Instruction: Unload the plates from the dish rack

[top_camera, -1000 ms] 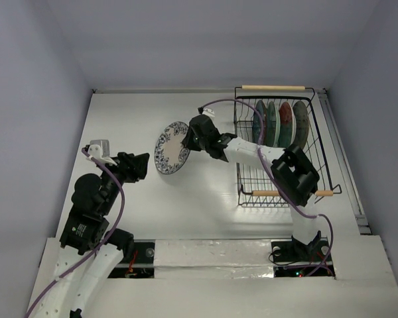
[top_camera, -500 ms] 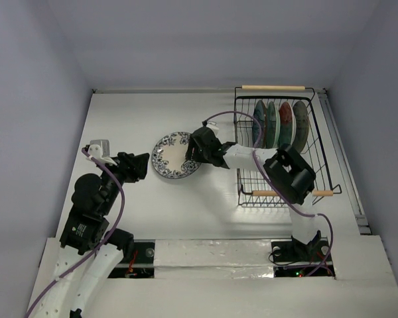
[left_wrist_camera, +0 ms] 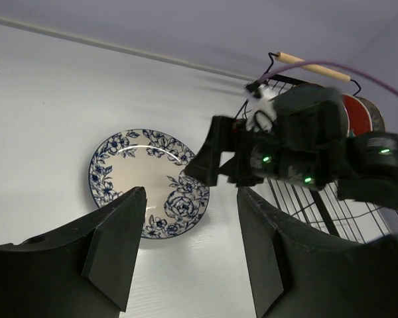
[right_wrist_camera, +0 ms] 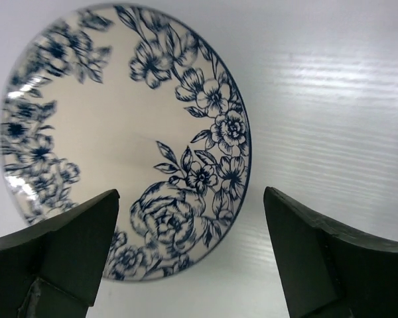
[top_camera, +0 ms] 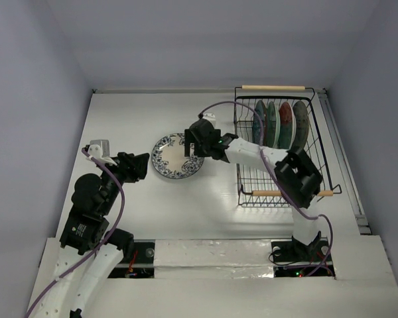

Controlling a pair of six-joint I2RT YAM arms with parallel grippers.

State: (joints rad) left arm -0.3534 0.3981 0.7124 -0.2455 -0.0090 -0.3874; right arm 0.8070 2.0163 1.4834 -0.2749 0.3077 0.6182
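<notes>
Top external has the white floral plate (top_camera: 177,156) flat on the table (top_camera: 205,205) left of the dish rack (top_camera: 259,179), unloaded we reckon, right gripper (top_camera: 190,144) over its right edge, jaws wide and empty, left gripper (top_camera: 138,165) spread and empty too, four plates (top_camera: 278,122) upright in the rack.

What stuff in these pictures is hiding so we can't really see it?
- Racked plates, top view: standing edge-on and tiny, so their patterns can't be made out.
- Dish rack, left wrist view: the right arm covers most of it and the plates inside.
- Flowered plate, right wrist view: part of its near rim is behind a finger of the right gripper.
</notes>
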